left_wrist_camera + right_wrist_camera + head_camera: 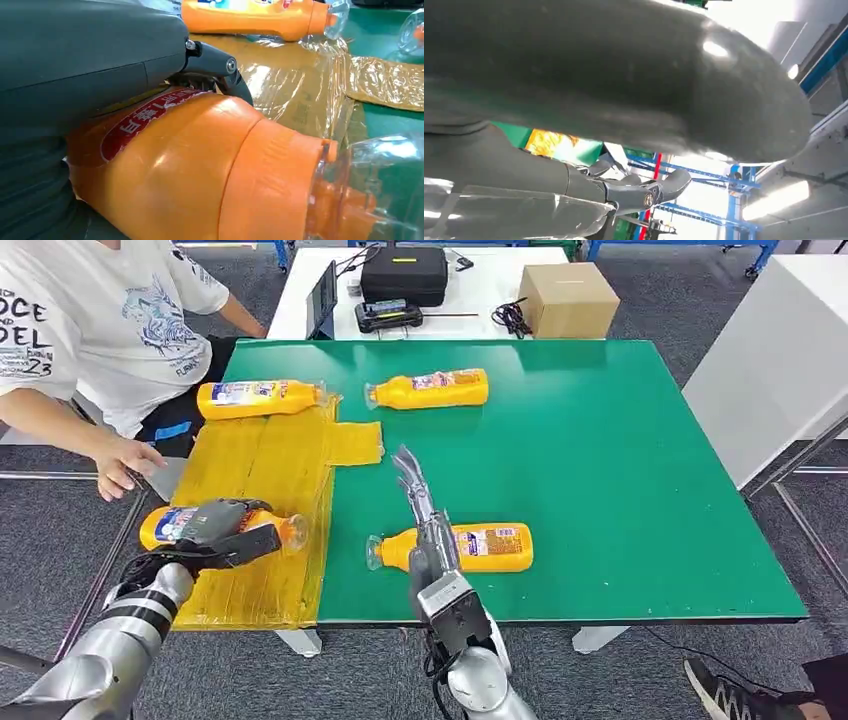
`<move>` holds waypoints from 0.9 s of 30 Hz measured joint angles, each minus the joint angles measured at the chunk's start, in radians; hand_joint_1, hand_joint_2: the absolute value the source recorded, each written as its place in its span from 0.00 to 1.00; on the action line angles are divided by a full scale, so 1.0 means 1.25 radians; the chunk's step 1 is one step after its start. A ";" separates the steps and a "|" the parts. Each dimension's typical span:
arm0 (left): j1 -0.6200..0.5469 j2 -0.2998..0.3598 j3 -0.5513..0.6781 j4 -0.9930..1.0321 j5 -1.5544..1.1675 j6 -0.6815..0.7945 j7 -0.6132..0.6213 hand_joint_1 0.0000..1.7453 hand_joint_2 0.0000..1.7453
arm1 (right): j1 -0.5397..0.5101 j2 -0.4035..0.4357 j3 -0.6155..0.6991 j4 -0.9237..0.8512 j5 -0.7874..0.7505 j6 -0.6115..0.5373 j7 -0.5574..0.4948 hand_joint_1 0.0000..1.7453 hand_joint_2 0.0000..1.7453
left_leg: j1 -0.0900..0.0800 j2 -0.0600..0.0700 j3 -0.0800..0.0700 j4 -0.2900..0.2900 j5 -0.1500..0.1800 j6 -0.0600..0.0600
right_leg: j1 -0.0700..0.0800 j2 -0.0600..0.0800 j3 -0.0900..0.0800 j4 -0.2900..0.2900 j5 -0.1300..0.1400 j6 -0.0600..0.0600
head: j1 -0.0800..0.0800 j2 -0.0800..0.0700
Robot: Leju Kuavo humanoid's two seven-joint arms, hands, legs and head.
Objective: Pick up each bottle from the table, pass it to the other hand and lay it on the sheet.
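Green covers the table top (pixel 620 470), and a crinkled yellow sheet (pixel 265 490) lies taped over its left side, hanging a little past the near edge. Grey carpet surrounds the table, and a white table behind it carries a black case (pixel 404 274) and a cardboard box (pixel 568 299).

Four orange bottles with clear caps are visible, all lying on their sides. One (pixel 258 398) rests along the far edge of the sheet. A second (pixel 430 389) lies on the bare green just beyond the sheet's small flap. A third (pixel 470 547) lies near the front edge of the table, its middle partly hidden behind the right arm.

The left hand (pixel 215 532) is wrapped around the fourth bottle (pixel 165 525) over the near left part of the sheet. Its fingers cover the bottle's middle, so only the base end and the capped neck show. The left wrist view shows a dark finger (pixel 220 67) curling over the orange body, with the label only partly readable. Whether the bottle touches the sheet cannot be told.

The right hand (pixel 420 505) stands over the green with its fingers stretched straight and apart, holding nothing. The right wrist view is mostly blurred grey cover.

A seated person in a white printed shirt (pixel 90 320) is cropped at the left, one hand (pixel 125 465) beside the table's edge.
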 measured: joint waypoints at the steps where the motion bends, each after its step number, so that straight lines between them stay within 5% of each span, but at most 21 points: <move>1: 0.000 0.000 0.001 0.000 0.000 -0.001 -0.001 1.00 1.00 | 0.000 0.000 0.000 0.001 0.000 0.000 0.000 0.00 0.00 | 0.000 0.000 0.000 0.000 0.000 0.000 | 0.000 0.000 0.000 0.000 0.000 0.000 | 0.000 0.000; 27: 0.000 0.000 0.003 0.000 0.001 -0.005 -0.001 1.00 1.00 | 0.000 0.000 0.000 0.006 0.000 0.000 0.000 0.00 0.00 | 0.000 0.000 0.001 0.000 0.000 0.000 | 0.000 0.000 0.001 0.000 0.000 0.000 | 0.000 0.000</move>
